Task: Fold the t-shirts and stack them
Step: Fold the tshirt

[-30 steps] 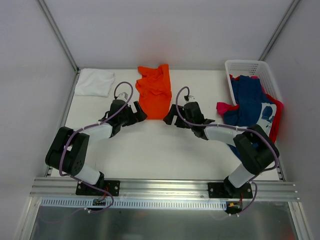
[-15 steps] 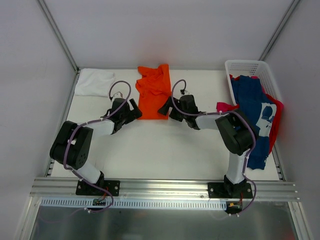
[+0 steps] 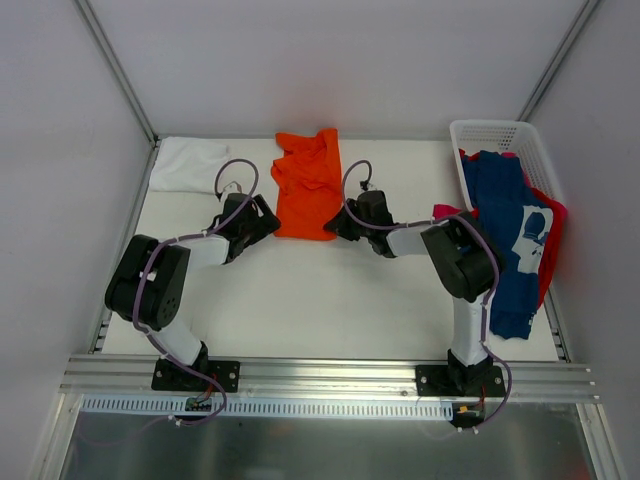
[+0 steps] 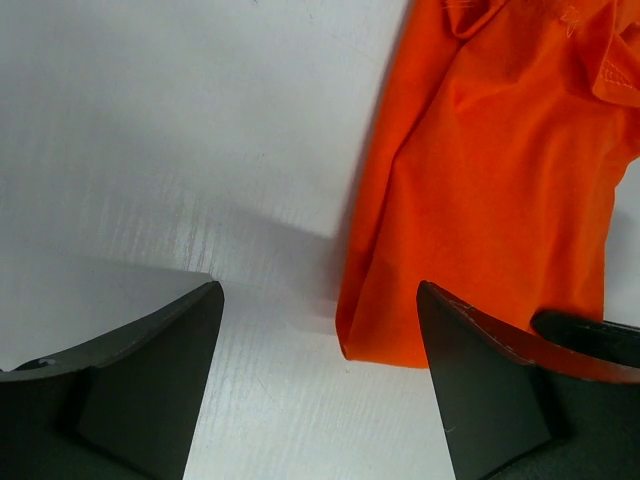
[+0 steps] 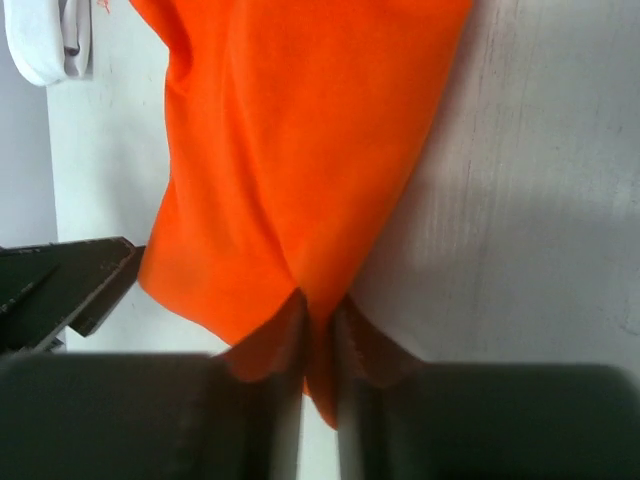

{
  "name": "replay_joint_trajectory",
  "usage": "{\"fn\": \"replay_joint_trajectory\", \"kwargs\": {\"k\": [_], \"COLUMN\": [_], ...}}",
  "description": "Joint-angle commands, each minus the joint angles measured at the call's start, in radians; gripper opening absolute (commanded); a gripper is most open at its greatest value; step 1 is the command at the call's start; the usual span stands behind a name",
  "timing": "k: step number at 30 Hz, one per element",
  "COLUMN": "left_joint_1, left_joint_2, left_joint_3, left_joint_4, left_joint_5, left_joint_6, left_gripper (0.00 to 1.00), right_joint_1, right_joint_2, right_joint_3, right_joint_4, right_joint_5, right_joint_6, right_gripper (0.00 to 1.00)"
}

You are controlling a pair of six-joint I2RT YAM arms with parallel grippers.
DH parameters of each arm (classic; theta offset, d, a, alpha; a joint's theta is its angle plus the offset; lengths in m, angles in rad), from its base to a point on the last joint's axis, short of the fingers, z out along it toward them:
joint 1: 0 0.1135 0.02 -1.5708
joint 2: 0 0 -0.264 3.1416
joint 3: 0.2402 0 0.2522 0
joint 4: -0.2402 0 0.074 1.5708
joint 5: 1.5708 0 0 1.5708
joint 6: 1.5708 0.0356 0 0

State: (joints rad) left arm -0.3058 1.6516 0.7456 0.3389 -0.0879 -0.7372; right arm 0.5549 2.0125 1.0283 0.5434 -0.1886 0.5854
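The right gripper (image 5: 318,335) pinches one near corner of the orange shirt (image 3: 308,195), while the left gripper (image 4: 320,298) straddles the other corner, jaws wide, presumably for a two-handed fold.

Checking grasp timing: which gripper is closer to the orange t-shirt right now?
Right. The right gripper pinches the orange t-shirt at its near hem; the left gripper hangs open astride the shirt's near left corner.
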Motion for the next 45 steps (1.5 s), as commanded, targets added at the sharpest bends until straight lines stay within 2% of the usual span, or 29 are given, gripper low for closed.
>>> {"fn": "replay_joint_trajectory", "kwargs": {"k": [1, 4, 11, 24, 27, 28, 30, 31, 35, 37, 40, 45], "left_joint_1": [0.010, 0.010, 0.010, 0.010, 0.010, 0.010, 0.010, 0.010, 0.010, 0.010, 0.008, -0.001], "left_joint_2": [0.020, 0.036, 0.106, 0.143, 0.146, 0.146, 0.149, 0.151, 0.149, 0.146, 0.126, -0.010], "left_joint_3": [0.020, 0.021, 0.003, -0.009, -0.008, -0.008, -0.008, -0.006, -0.003, -0.005, -0.018, -0.087], "left_joint_4": [0.029, 0.048, 0.135, 0.190, 0.190, 0.190, 0.192, 0.190, 0.175, 0.160, 0.153, 0.131], "left_joint_5": [0.008, 0.040, 0.151, 0.186, 0.186, 0.185, 0.185, 0.185, 0.182, 0.180, 0.189, 0.201], "left_joint_6": [-0.050, -0.082, -0.185, -0.220, -0.223, -0.225, -0.225, -0.225, -0.222, -0.218, -0.217, -0.229], "left_gripper": [0.79, 0.79, 0.76, 0.65, 0.57, 0.48, 0.38, 0.27, 0.04, 0.00, 0.00, 0.00], "right_joint_1": [-0.001, -0.001, -0.001, -0.004, -0.004, -0.004, -0.003, -0.003, -0.003, -0.001, 0.000, 0.019], "right_joint_2": [-0.008, -0.009, -0.003, 0.008, 0.009, 0.011, 0.011, 0.012, 0.012, 0.009, -0.015, -0.101], "right_joint_3": [-0.014, -0.022, -0.022, -0.004, -0.002, -0.002, -0.002, -0.004, -0.017, -0.033, -0.068, -0.143], "right_joint_4": [0.020, 0.020, 0.020, 0.020, 0.020, 0.020, 0.020, 0.020, 0.041, 0.047, 0.055, 0.040], "right_joint_5": [0.009, 0.012, 0.012, 0.009, 0.011, 0.011, 0.011, 0.009, 0.003, 0.002, 0.005, 0.012], "right_joint_6": [0.008, 0.008, 0.014, 0.019, 0.017, 0.021, 0.022, 0.024, 0.033, 0.040, 0.047, 0.048], "right_gripper": [0.10, 0.05, 0.04, 0.01, 0.01, 0.01, 0.01, 0.00, 0.00, 0.00, 0.00, 0.00]}}
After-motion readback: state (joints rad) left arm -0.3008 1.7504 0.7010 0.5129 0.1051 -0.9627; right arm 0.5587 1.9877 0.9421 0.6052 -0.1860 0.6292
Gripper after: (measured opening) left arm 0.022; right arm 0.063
